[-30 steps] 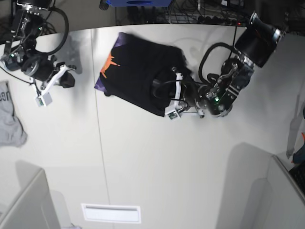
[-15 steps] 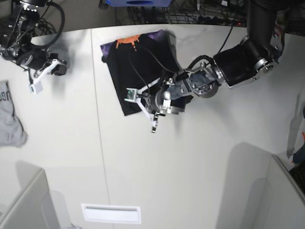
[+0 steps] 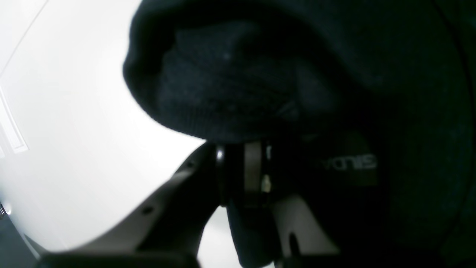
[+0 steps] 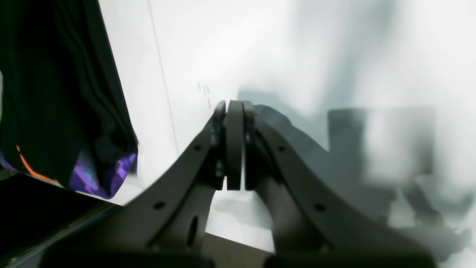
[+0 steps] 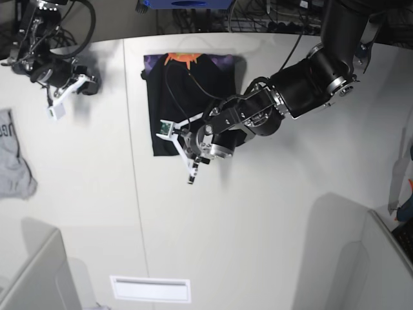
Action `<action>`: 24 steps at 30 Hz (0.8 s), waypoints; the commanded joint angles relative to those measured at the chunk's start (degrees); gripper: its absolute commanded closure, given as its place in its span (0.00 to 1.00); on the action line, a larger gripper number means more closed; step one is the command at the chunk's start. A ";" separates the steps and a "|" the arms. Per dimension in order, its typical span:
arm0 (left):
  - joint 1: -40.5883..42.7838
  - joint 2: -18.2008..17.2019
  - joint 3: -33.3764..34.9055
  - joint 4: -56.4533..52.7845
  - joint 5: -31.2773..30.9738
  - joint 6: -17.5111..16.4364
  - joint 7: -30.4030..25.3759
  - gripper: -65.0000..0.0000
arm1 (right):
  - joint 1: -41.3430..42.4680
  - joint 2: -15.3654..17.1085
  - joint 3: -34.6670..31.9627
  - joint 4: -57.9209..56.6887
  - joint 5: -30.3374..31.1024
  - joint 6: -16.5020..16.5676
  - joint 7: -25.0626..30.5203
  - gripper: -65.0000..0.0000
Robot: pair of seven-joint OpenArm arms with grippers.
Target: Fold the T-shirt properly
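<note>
The black T-shirt lies folded at the far middle of the table, with its orange-and-purple print at the far edge. My left gripper reaches across to the shirt's near edge. In the left wrist view its pads are pressed together and black cloth bunches over the tips and covers one finger. My right gripper is shut and empty above bare table at the far left. The shirt's printed edge shows at the left of the right wrist view.
A small grey garment with dark lettering lies at the table's left edge. A white rectangular plate sits near the front. Grey partitions stand at the front left and front right. Cables run behind the table.
The T-shirt has turned and its near edge has swung left along with my left gripper, so its print now faces the far edge. My right arm has moved slightly toward the far left.
</note>
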 commanded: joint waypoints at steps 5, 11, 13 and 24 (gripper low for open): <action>-1.30 1.12 -0.50 0.54 0.16 -0.47 0.57 1.00 | 0.24 1.07 0.37 0.70 0.69 0.18 0.50 1.00; -2.18 1.12 -0.58 2.21 0.16 -0.47 0.74 0.90 | 0.33 1.25 0.37 0.70 0.69 0.18 0.50 1.00; -2.71 1.12 -0.58 2.92 0.16 -0.47 0.74 0.70 | 0.33 1.25 0.37 0.70 0.69 0.18 0.50 1.00; -2.62 1.38 -20.01 15.23 -0.19 -0.47 5.49 0.44 | -0.11 0.98 0.37 1.31 0.69 0.36 0.50 1.00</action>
